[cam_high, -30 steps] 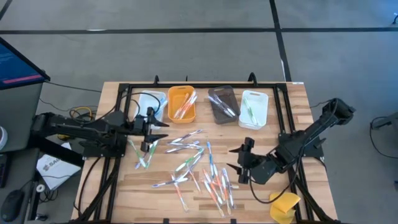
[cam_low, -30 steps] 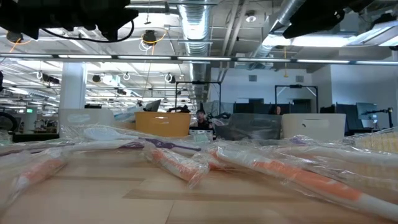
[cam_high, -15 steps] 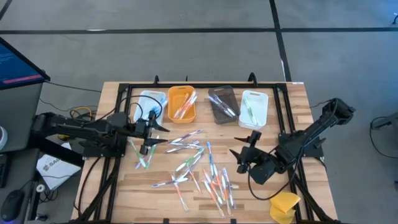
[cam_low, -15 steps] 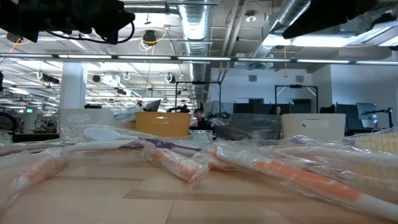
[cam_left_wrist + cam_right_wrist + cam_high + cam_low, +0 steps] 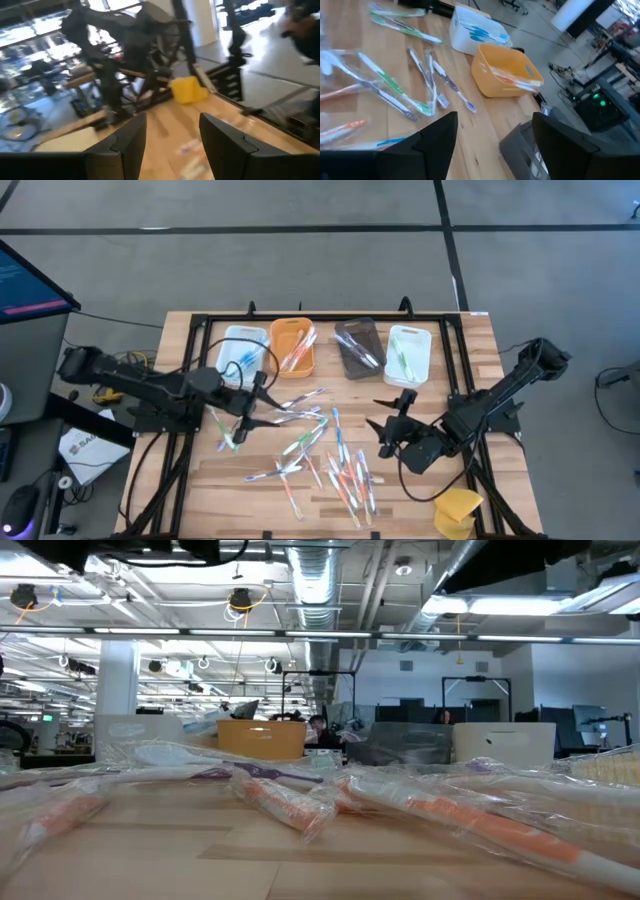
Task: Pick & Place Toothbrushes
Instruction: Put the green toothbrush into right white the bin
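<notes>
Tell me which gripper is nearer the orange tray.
Left. The left gripper hangs just in front of the orange tray, slightly to its left. The right gripper sits farther away, across the table on the tray's right, nearer the white tray.

Both arms are matte black, built of boxy links joined by rounded joints. The left arm (image 5: 140, 385) carries a black cable looped near its gripper. The right arm (image 5: 495, 400) ends in a blocky shoulder housing. Each tool, left tool (image 5: 252, 402) and right tool (image 5: 392, 430), has two slim dark fingers (image 5: 435, 145) with flat, tapering faces.
</notes>
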`<act>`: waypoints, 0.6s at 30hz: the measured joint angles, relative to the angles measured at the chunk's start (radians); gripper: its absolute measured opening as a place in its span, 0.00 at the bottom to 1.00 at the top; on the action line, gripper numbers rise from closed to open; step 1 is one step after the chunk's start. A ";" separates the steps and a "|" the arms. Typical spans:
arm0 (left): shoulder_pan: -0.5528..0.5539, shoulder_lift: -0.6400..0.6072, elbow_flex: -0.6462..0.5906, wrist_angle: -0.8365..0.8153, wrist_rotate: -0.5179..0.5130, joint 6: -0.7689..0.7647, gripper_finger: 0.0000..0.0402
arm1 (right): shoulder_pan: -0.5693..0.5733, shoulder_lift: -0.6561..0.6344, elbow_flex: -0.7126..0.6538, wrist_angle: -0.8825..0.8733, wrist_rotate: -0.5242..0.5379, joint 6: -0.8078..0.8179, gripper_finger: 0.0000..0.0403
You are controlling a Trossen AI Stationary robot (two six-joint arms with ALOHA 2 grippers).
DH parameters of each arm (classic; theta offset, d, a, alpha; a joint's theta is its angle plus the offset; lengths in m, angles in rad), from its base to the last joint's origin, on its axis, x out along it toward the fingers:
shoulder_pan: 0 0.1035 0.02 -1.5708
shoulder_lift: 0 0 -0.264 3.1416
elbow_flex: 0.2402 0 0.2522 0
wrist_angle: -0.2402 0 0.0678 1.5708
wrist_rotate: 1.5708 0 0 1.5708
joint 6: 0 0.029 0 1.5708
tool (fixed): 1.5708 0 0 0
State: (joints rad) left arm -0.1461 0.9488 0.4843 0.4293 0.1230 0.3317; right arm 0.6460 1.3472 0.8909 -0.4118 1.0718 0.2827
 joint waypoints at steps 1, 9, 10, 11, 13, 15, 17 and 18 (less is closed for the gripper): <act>0.001 0.007 0.018 -0.013 -0.020 0.001 0.44 | 0.008 0.000 0.000 0.006 0.000 -0.013 0.63; 0.004 -0.047 0.071 -0.428 -0.065 -0.155 0.44 | 0.061 -0.058 0.000 0.005 0.001 -0.237 0.63; 0.004 -0.060 0.071 -0.461 -0.066 -0.161 0.44 | 0.061 -0.075 0.000 0.007 0.002 -0.271 0.63; 0.002 -0.073 0.071 -0.476 -0.066 -0.186 0.44 | 0.061 -0.093 0.000 0.009 0.002 -0.286 0.63; -0.009 -0.101 0.072 -0.474 -0.069 -0.266 0.44 | 0.057 -0.122 0.000 0.007 0.002 -0.276 0.63; -0.027 -0.128 0.072 -0.506 -0.067 -0.289 0.44 | 0.058 -0.138 0.000 -0.005 -0.008 -0.232 0.63; -0.051 -0.144 0.071 -0.580 -0.067 -0.293 0.44 | 0.061 -0.141 0.000 -0.023 -0.032 -0.206 0.63; -0.061 -0.148 0.064 -0.607 -0.069 -0.315 0.44 | 0.061 -0.141 0.000 -0.033 -0.048 -0.203 0.63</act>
State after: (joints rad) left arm -0.2075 0.8007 0.5487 -0.1780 0.0544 0.0166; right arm 0.7073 1.2067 0.8909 -0.4448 1.0234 0.0793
